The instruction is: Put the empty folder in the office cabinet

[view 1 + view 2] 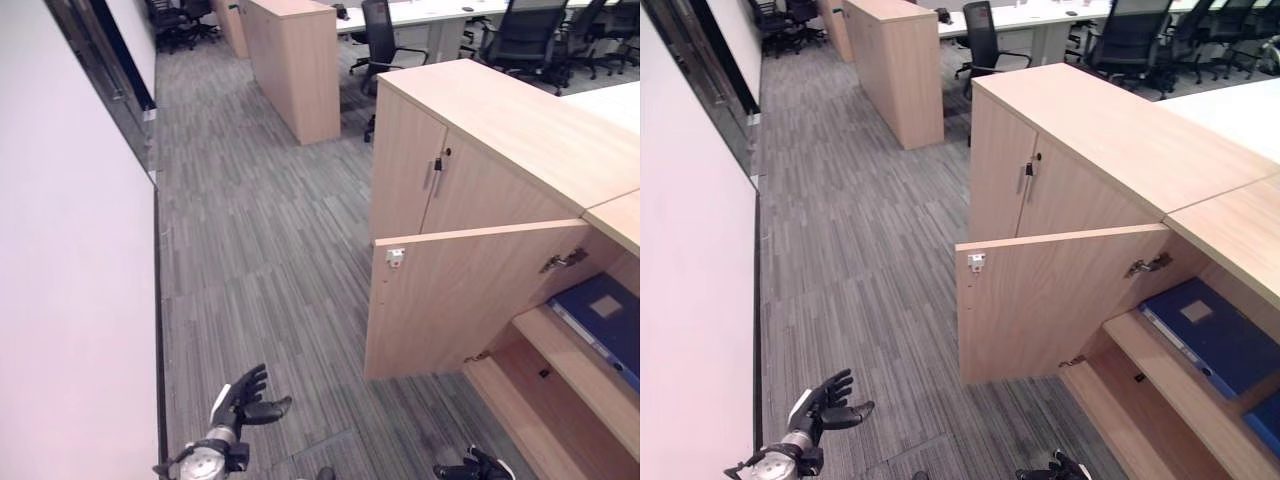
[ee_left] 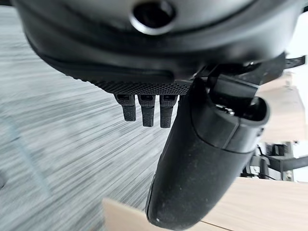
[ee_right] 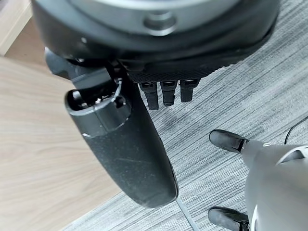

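Note:
A blue folder [image 1: 1210, 335] lies flat on the upper shelf inside the open wooden office cabinet [image 1: 1160, 150]; it also shows past the door in the left eye view [image 1: 600, 315]. The cabinet door [image 1: 460, 295] stands swung out toward the floor space. My left hand [image 1: 240, 400] hangs low over the carpet, well left of the door, open with straight fingers [image 2: 147, 108] and nothing in it. My right hand [image 1: 475, 465] is at the lower edge, near the foot of the cabinet; its fingers [image 3: 166, 91] are straight and it holds nothing.
A second blue item [image 1: 1265, 420] sits on the upper shelf. A white wall [image 1: 70, 250] runs along the left. A separate wooden cabinet [image 1: 295, 60] and office chairs [image 1: 525, 35] stand at the back. Grey carpet [image 1: 260, 220] lies between.

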`<state>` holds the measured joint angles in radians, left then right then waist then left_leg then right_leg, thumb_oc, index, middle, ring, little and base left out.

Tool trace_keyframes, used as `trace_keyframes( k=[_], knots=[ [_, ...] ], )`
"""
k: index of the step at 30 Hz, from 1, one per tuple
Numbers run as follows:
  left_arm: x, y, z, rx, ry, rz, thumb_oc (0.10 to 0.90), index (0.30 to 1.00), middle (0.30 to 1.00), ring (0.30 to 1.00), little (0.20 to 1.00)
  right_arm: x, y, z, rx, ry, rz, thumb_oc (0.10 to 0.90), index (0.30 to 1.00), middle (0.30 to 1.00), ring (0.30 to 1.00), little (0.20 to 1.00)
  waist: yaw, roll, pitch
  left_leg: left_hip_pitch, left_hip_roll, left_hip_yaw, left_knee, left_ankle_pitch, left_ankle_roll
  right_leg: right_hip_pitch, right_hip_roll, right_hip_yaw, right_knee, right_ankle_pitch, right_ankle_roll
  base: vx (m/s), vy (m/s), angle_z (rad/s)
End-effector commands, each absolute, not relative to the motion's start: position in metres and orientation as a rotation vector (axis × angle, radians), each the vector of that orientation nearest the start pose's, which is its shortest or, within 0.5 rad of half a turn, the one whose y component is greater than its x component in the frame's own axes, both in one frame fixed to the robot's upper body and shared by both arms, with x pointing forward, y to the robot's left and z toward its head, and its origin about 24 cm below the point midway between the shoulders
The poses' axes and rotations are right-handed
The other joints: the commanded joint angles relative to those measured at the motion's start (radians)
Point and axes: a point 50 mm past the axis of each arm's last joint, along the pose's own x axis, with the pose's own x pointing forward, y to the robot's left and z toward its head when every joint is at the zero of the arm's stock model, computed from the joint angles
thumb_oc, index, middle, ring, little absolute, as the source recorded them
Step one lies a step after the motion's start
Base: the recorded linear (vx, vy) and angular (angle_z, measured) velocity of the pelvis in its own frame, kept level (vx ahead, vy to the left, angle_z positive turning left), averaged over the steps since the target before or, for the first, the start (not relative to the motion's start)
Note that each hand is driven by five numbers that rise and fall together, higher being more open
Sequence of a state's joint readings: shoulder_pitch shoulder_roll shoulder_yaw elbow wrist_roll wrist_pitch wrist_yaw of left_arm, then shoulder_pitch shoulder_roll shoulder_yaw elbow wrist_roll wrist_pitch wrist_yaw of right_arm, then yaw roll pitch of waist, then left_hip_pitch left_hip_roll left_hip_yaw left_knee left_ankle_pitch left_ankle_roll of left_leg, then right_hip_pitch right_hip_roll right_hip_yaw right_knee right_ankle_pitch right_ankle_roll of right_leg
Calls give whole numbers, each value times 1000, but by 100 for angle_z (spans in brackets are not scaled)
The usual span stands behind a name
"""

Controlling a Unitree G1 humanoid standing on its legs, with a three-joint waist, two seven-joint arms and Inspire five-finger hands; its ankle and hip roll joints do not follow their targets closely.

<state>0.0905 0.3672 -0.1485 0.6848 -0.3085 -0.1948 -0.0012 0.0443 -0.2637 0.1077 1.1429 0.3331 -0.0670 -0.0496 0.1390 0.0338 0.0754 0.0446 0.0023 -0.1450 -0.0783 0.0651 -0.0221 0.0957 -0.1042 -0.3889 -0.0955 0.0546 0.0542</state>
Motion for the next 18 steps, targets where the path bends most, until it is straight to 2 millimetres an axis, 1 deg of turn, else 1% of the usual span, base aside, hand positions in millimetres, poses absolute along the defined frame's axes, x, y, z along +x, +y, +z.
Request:
trace_keyframes(
  k=[1,2,3,4,5,6,7,8,10,11,12,14,15,16,18],
  knots=[
    [242,278,-18,187,227,198,800,900,900,900,900,113,-267,-140,-130,1006,-261,800,900,900,900,900,-8,-26,-17,22,-47,-32,4,-122,-3,64,-29,6,35,-118,61,2,8,-8],
    [251,283,-7,198,188,216,800,900,900,900,900,114,-268,-139,-134,1005,-260,800,900,900,900,900,-13,-26,-20,23,-47,-30,3,-122,-3,65,-29,10,34,-116,62,-1,6,-15],
    [251,283,-7,199,187,216,800,900,900,900,900,114,-267,-139,-134,1004,-260,800,900,900,900,900,-13,-27,-19,24,-47,-30,3,-122,-3,65,-29,10,34,-116,62,-12,8,-18],
    [264,291,12,220,124,244,800,900,900,900,900,113,-268,-139,-135,1006,-255,800,900,900,900,900,-23,-25,-23,28,-45,-25,2,-123,-4,65,-30,14,35,-115,63,-3,6,-20],
    [271,295,22,226,93,258,800,900,900,900,900,113,-267,-140,-135,1008,-251,800,900,900,900,900,-28,-25,-24,31,-44,-22,1,-124,-4,66,-29,18,35,-114,64,-3,6,-13],
    [271,295,22,226,92,258,800,900,900,900,900,113,-267,-140,-135,1008,-251,800,900,900,900,900,-28,-25,-24,31,-44,-22,1,-124,-4,66,-29,18,35,-114,64,4,3,-8],
    [277,299,32,230,62,274,800,900,900,900,900,112,-267,-140,-136,1011,-248,800,900,900,900,900,-33,-25,-26,34,-43,-19,1,-125,-4,66,-30,20,35,-113,65,-16,-1,-8],
    [287,305,48,242,16,292,800,900,900,900,900,111,-267,-140,-138,1016,-240,800,900,900,900,900,-43,-27,-29,36,-40,-14,1,-126,-5,65,-30,25,38,-112,66,-18,0,-7],
    [295,308,60,260,-13,297,800,900,900,900,900,111,-266,-140,-142,1016,-232,800,900,900,900,900,-53,-27,-33,37,-38,-8,0,-126,-4,64,-30,32,39,-111,68,-14,3,-4],
    [295,308,60,260,-14,297,800,900,900,900,900,112,-266,-140,-142,1016,-232,800,900,900,900,900,-53,-27,-33,37,-38,-8,0,-126,-4,64,-30,32,39,-111,68,-9,8,-4],
    [300,309,67,271,-34,296,800,900,900,900,900,111,-267,-140,-143,1020,-229,800,900,900,900,900,-58,-27,-35,38,-38,-5,-1,-126,-5,63,-30,35,40,-111,69,-19,12,-13],
    [311,305,82,271,-81,283,800,900,900,900,900,110,-266,-141,-145,1025,-223,800,900,900,900,900,-72,-28,-38,41,-36,5,-2,-126,-5,61,-32,41,41,-107,71,-25,16,-16],
    [311,305,82,271,-81,283,800,900,900,900,900,110,-266,-141,-144,1024,-223,800,900,900,900,900,-71,-28,-38,41,-36,5,-2,-126,-5,61,-32,41,41,-107,71,-18,13,-12],
    [319,299,91,273,-114,262,800,900,900,900,900,110,-267,-141,-147,1027,-220,800,900,900,900,900,-79,-28,-40,43,-35,8,-4,-127,-5,60,-32,44,39,-105,72,-10,7,-12],
    [321,295,94,273,-126,251,800,900,900,900,900,110,-266,-141,-146,1029,-219,800,900,900,900,900,-82,-28,-41,45,-34,9,-5,-127,-5,61,-32,44,39,-104,73,-13,3,-11]
  ],
)
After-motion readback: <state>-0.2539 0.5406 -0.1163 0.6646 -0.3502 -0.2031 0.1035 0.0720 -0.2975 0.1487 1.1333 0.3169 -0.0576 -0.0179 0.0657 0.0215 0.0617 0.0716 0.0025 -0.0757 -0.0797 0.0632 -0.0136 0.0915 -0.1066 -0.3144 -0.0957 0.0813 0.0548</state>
